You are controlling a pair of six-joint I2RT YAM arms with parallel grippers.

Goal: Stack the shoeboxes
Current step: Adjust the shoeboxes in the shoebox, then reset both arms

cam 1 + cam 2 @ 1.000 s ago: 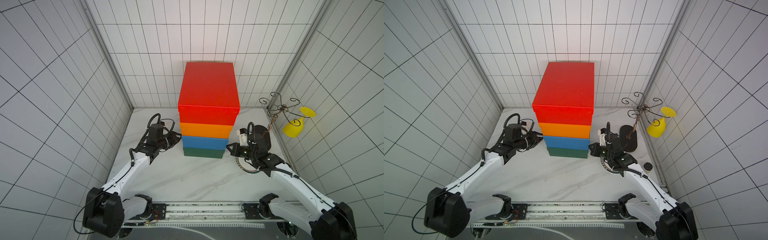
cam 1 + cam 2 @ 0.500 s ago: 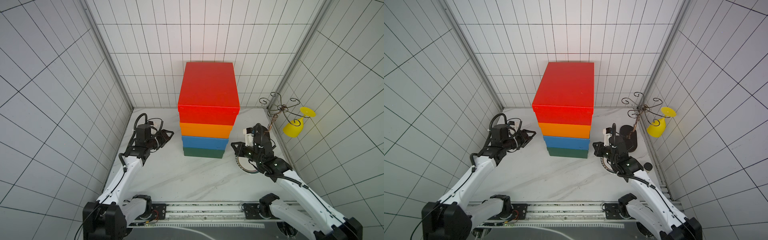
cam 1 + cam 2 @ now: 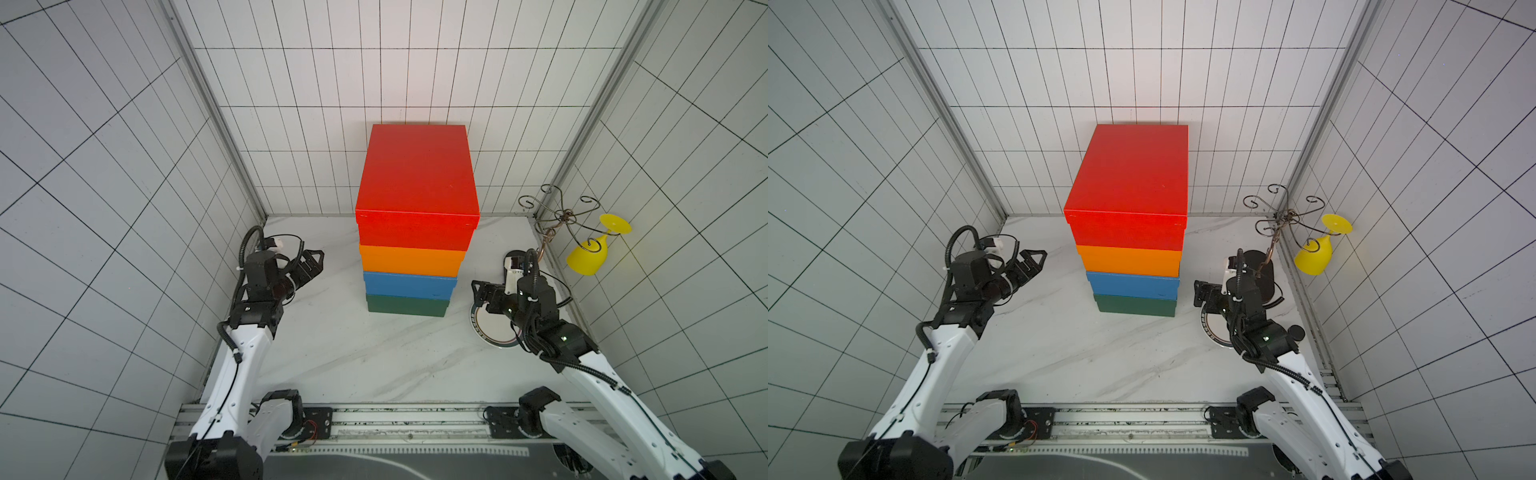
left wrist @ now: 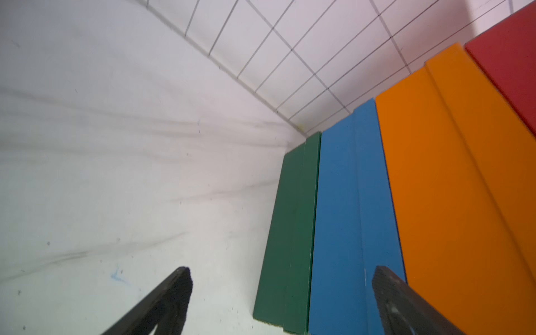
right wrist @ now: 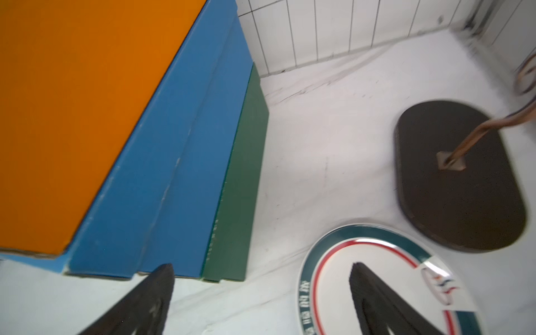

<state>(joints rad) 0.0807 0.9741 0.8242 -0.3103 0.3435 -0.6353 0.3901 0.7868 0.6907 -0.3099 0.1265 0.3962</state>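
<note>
The shoeboxes stand in one stack at the back middle of the table, seen in both top views: red (image 3: 417,178) on top, then orange (image 3: 411,261), then blue (image 3: 409,285), with dark green (image 3: 406,306) at the bottom. My left gripper (image 3: 311,266) hangs open to the left of the stack, apart from it and holding nothing. In the left wrist view its fingers (image 4: 179,293) frame the green box (image 4: 287,232) and blue box (image 4: 339,217). My right gripper (image 3: 482,291) is open to the right of the stack, empty and clear of it.
A round white plate (image 3: 478,328) with a dark rim lies on the table under my right gripper. Behind it, a wire stand (image 3: 557,214) on a dark oval base (image 5: 458,179) carries a yellow glass (image 3: 588,257). Tiled walls close in three sides.
Both grippers have drawn back from the sides of the stack, left one leftwards and right one rightwards. Both have opened wide. The stack has not moved.
</note>
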